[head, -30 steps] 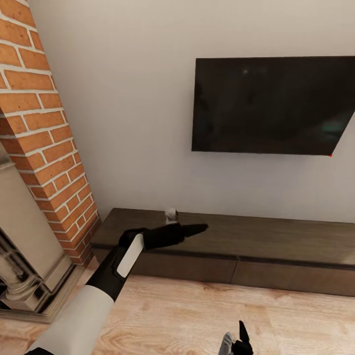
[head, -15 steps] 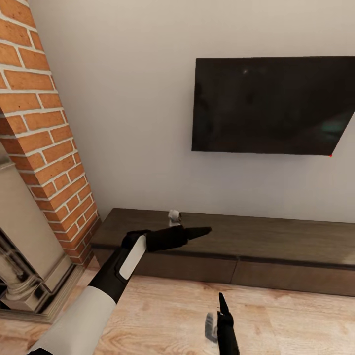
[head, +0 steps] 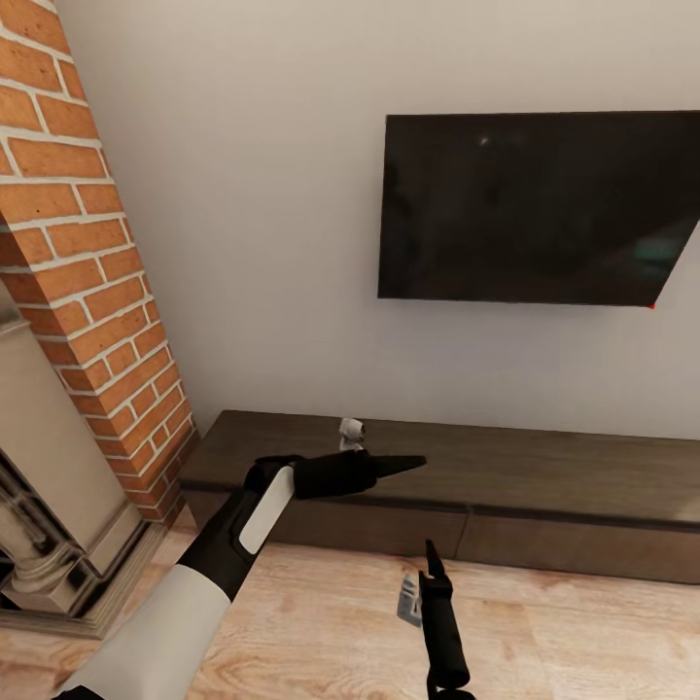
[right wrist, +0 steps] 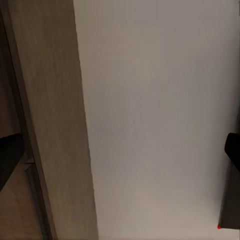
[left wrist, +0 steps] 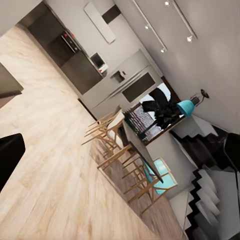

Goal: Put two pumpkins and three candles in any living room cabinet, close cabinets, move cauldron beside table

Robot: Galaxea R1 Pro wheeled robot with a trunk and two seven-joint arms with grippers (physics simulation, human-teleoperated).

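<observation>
Item: I hold the left gripper (head: 406,464) over the cabinet (head: 544,472), candle (head: 351,431) just behind it, jaw state not discernible, drawers shut; right gripper (head: 429,559) (also unreadable) points at the wall above the drawer front, which I judge needs opening next.

Left end effector (head: 403,464) outstretched, right end effector (head: 429,556) upright

cabinet (head: 544,467) top: open | left: brick column (head: 87,262) blocks | above: TV (head: 535,209)
</observation>
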